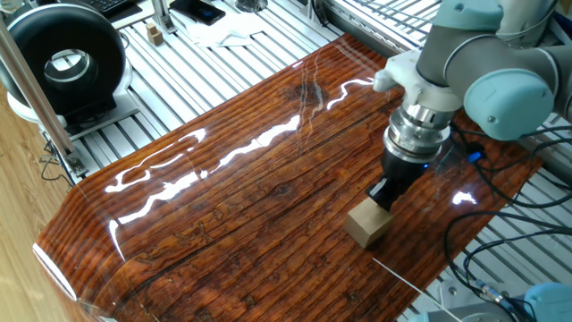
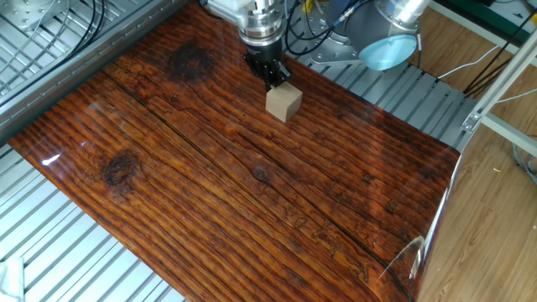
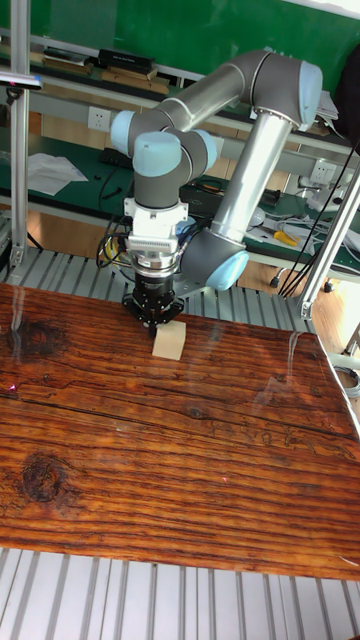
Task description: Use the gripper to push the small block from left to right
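The small block [image 1: 367, 223] [image 2: 283, 102] [image 3: 168, 341] is a plain light-tan wooden cuboid standing on the glossy dark wooden board [image 1: 250, 188]. My black two-fingered gripper [image 1: 382, 193] [image 2: 276, 78] [image 3: 153, 318] points straight down and its tips press against one side of the block. The fingers look closed together, with nothing held between them. In the tall fixed view the gripper stands just left of and behind the block.
The board's edge [image 1: 420, 282] runs close behind the block in one fixed view. A black round device [image 1: 63, 58] and a tiny wooden piece [image 1: 155, 36] lie on the slatted metal table beyond the board. Cables [image 1: 487, 210] trail near the arm's base.
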Tool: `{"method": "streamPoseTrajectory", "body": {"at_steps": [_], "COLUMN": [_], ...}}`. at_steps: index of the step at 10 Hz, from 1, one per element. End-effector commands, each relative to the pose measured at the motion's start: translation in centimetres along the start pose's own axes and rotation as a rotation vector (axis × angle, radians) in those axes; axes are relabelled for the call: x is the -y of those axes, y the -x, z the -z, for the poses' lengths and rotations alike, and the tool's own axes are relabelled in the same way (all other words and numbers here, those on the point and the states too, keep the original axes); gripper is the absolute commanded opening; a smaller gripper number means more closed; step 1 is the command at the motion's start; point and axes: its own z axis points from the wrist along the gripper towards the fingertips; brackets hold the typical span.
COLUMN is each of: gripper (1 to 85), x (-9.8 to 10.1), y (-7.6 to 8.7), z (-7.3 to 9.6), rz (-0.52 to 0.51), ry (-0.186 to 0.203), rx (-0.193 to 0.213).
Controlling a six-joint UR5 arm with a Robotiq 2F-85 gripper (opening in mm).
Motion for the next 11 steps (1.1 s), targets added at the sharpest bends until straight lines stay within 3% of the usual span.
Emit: {"method": "streamPoseTrajectory", "body": {"at_steps": [1, 7, 11], "gripper": [1.0, 1.0, 1.0], "x": [-1.5, -4.7, -5.4], "y": [0.1, 0.3, 0.6], "z": [0.1, 0.9, 1.3], "rz": [-0.005, -0.028, -0.010], "ry": [0.021, 0.033, 0.011], "rx": [0.003, -0.004, -0.005]}}
